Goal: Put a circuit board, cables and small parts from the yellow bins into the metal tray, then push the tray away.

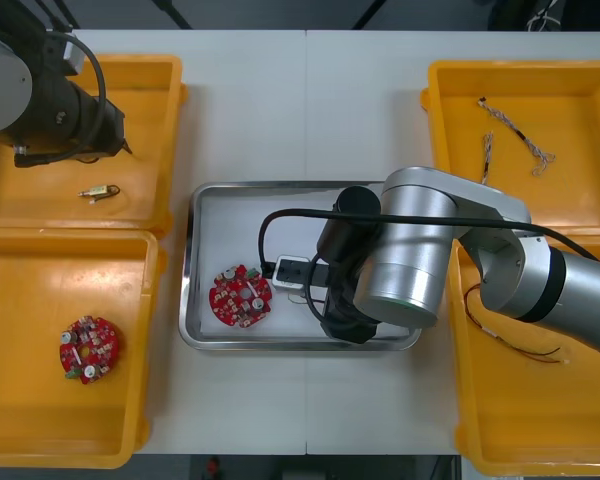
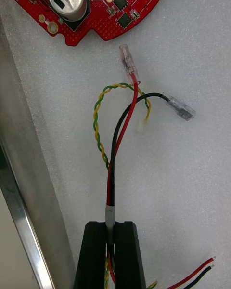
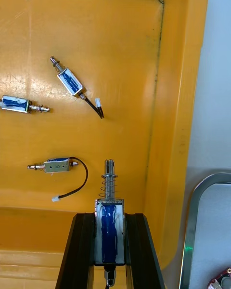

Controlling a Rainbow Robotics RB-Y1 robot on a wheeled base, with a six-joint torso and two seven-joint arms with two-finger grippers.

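Where the right arm reached in over the metal tray (image 1: 202, 262), the right gripper (image 2: 110, 227) sat low above the tray's white floor. Its black fingers (image 2: 94, 250) were pinched on a cable (image 2: 117, 142): a red lead, a black lead and a twisted yellow-green pair, all gathered in a grey sleeve at the fingertips. The loose ends fanned out on the tray floor ahead of the fingers. Two of them ended in clear sleeved terminals, the red one reaching nearest to the circuit board (image 1: 240, 296).

That round red board lay flat in the tray, left of centre, near the left rim.

The left arm (image 1: 50, 100) was over the far-left yellow bin (image 1: 152, 120). The left gripper (image 3: 109, 216) was clamped on a small metal part (image 3: 109, 233), blue-bodied, with a spring and a pin sticking out past the fingertips. It was held above the bin floor, near the bin wall on the tray side.

Three more small metal parts (image 3: 69, 81) lay loose on the bin floor beyond it, well apart from one another, two of them trailing short black leads.

A second circuit board (image 1: 87, 349) lay in the near-left bin (image 1: 40, 430). Twisted cables (image 1: 520, 140) lay in the far-right bin (image 1: 580, 80). Thin red and black leads (image 1: 515, 340) lay in the near-right bin (image 1: 540, 435), just beside the right arm's forearm.
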